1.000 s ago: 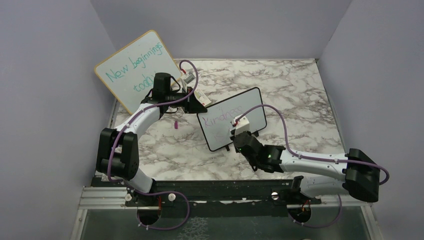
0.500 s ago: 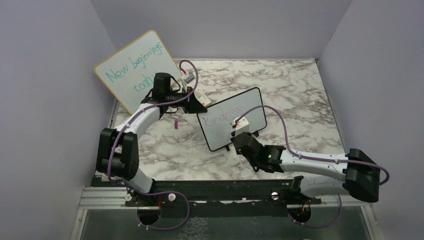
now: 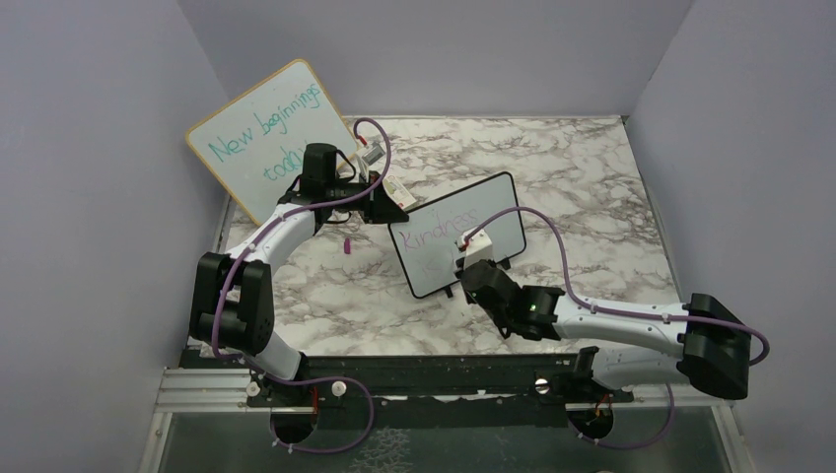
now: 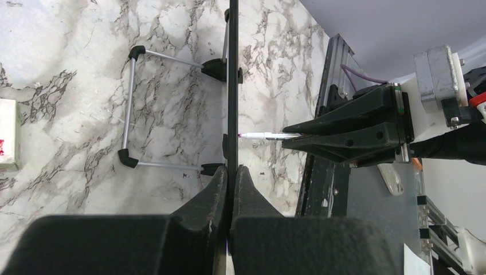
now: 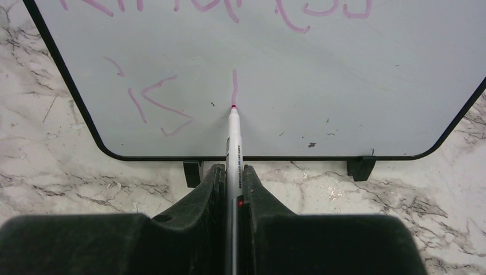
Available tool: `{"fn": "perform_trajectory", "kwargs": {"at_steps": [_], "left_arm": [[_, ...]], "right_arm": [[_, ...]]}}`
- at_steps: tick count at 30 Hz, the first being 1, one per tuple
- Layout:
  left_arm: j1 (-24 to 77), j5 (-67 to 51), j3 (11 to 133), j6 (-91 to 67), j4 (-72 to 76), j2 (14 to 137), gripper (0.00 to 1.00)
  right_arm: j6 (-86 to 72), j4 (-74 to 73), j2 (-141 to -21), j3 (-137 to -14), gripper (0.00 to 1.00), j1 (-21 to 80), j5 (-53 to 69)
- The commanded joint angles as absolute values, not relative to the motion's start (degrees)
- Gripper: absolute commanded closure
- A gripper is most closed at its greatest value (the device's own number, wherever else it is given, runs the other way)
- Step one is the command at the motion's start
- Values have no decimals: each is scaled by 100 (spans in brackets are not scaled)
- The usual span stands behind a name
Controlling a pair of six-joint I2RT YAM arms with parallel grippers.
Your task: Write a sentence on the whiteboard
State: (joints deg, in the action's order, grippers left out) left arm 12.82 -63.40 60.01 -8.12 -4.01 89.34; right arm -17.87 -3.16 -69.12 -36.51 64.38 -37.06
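Observation:
The small black-framed whiteboard [image 3: 455, 246] stands upright on its two black feet mid-table. It fills the right wrist view [image 5: 344, 86]. The purple-pink sentence [image 5: 229, 8] reads "Kindness" on top; below it are "is" [image 5: 152, 103] and a short vertical stroke [image 5: 234, 86]. My right gripper [image 5: 231, 172] is shut on a white marker [image 5: 233, 143]; its pink tip touches the board at the stroke's lower end. My left gripper [image 4: 230, 172] is shut on the whiteboard's edge [image 4: 232, 86], seen edge-on, and steadies it.
A larger wood-framed board [image 3: 266, 138] with teal writing leans at the back left. A marker cap [image 3: 348, 245] lies on the marble near the left arm. A white block [image 4: 7, 134] lies left of the wire stand [image 4: 132, 109]. Purple walls close both sides.
The right gripper and marker have shifted slightly toward the board's lower part. The left arm and whiteboard have not moved.

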Motion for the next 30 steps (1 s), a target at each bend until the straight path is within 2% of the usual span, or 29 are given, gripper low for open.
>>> {"fn": "perform_trajectory", "kwargs": {"at_steps": [1, 30], "left_arm": [[1327, -5997, 5906, -705, -808, 9110, 100], [1332, -5994, 5906, -709, -809, 9099, 100]], "right_arm": [[-1635, -95, -6786, -3703, 100, 6381, -3955], [-1418, 38, -6822, -3930, 100, 6381, -3902]]}}
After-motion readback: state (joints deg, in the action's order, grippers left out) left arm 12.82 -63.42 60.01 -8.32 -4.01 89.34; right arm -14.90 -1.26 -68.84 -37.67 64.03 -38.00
